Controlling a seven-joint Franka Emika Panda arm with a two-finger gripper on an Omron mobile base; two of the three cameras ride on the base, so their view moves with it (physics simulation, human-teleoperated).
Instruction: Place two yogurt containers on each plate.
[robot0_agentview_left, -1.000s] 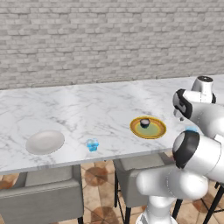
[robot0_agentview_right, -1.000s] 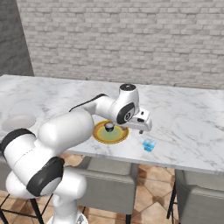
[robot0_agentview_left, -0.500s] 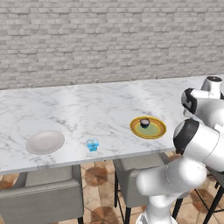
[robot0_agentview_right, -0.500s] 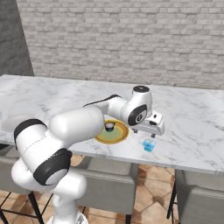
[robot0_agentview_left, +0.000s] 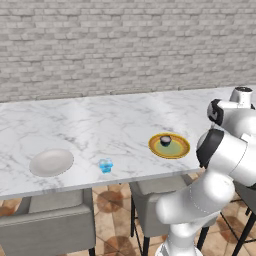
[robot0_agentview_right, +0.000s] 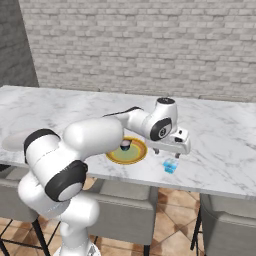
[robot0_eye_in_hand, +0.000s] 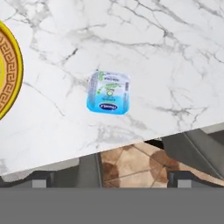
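Note:
A light blue yogurt container (robot0_eye_in_hand: 108, 92) lies on the marble counter near its front edge, right of the yellow-rimmed plate (robot0_agentview_right: 135, 157). That plate holds a black yogurt cup with a white top (robot0_agentview_right: 124, 145). My gripper (robot0_agentview_right: 167, 154) hovers just above the blue container (robot0_agentview_right: 170, 166), jaws open and empty. In the left base view another light blue container (robot0_agentview_left: 105, 165) sits between the off-white plate (robot0_agentview_left: 51, 162) and the yellow-rimmed plate (robot0_agentview_left: 169, 145), where the black cup (robot0_agentview_left: 165, 140) also shows.
The counter's front edge (robot0_eye_in_hand: 131, 146) runs close below the blue container, with grey chairs (robot0_agentview_right: 125, 215) and tiled floor beneath. A brick wall (robot0_agentview_left: 125, 45) backs the counter. The plate's patterned rim (robot0_eye_in_hand: 6, 83) lies at the hand view's left.
The gripper has swung right from beside the yellow-rimmed plate and dropped lower, ending over the blue container. It has stayed open. Plates and cups have not moved.

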